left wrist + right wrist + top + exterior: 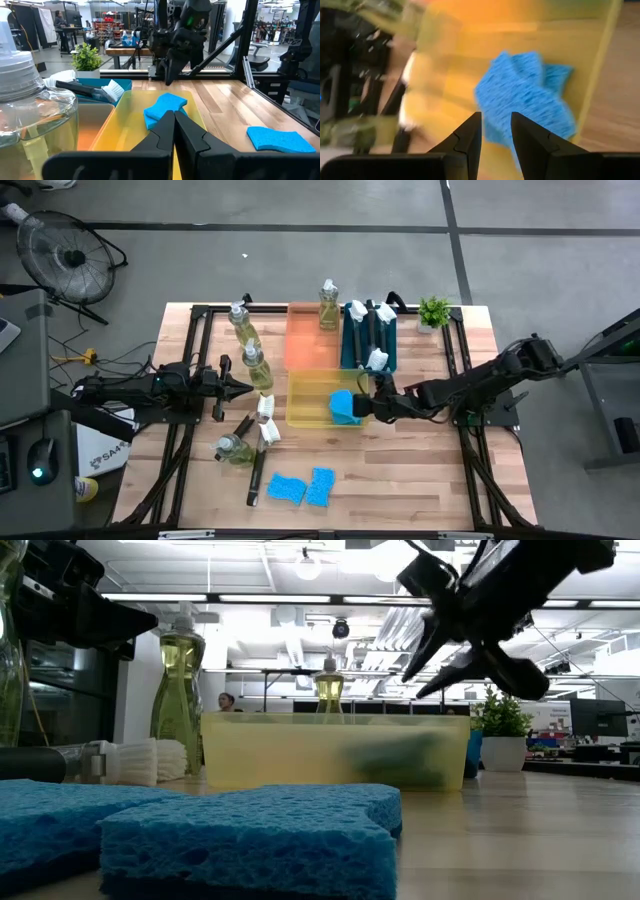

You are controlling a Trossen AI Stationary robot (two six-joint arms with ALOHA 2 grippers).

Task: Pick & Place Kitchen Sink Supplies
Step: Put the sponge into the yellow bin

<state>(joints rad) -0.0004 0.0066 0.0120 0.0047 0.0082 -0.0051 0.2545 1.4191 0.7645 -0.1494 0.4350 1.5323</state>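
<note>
A blue sponge lies in the yellow tray, tilted against its right wall; it also shows in the right wrist view and the left wrist view. My right gripper hovers open just above that sponge. Two more sponges lie flat near the table's near edge. Two soap bottles stand left of the trays, one stands in the orange tray, and one stands nearer the front. My left gripper is shut beside the nearer of the two bottles left of the trays.
Brushes lie in the teal tray; others lie on the table near the front bottle. A small potted plant stands at the far right. A person shows far off in the room. Bare wood lies right of the yellow tray.
</note>
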